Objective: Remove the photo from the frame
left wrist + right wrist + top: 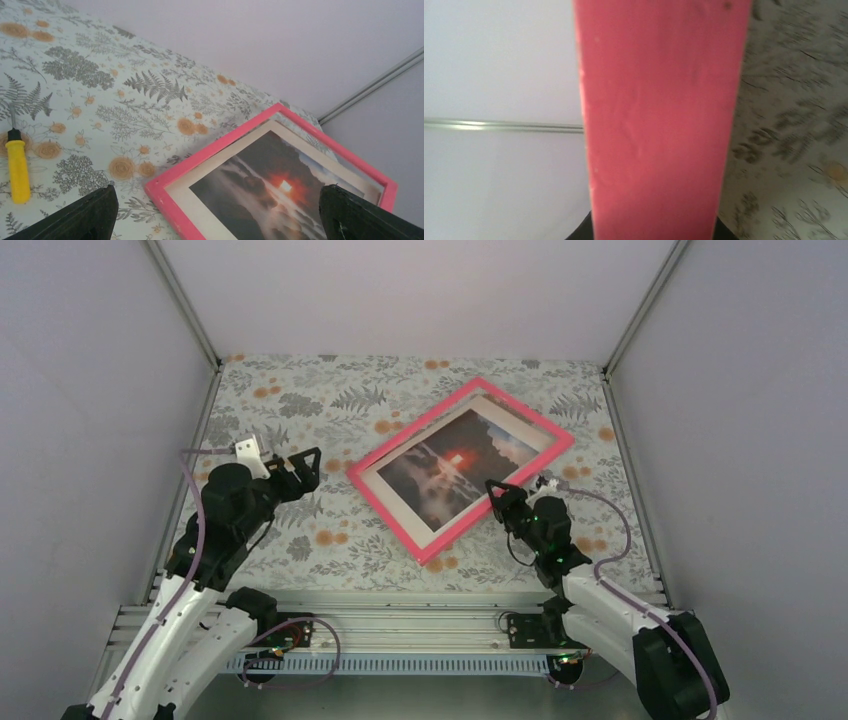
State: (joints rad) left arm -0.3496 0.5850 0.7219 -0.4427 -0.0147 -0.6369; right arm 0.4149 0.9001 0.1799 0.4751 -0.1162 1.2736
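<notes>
At the far left of the left wrist view, a screwdriver with a yellow plastic handle and a dark collar lies on the counter, which is covered by a pale cloth printed with grey ferns and orange flowers. The screwdriver sits well apart from everything else.

The left pincer hangs above the cloth to the left of the task's things. Its two black fingers are spread to their widest and hold nothing.

Right of centre lies the thin bright pink rectangular picture frame, turned at a slant so that one corner points at the near edge of the counter. The rectangular photo print is inside it, face up, with a wide white border around a dark cloudy landscape and a glowing red-orange sun. The pink rim runs all round the print.

The right pincer is at the frame's near right side, its fingers nearly together and clamped on the pink rail. That rail fills the middle of the right wrist view. This side is raised off the cloth.
</notes>
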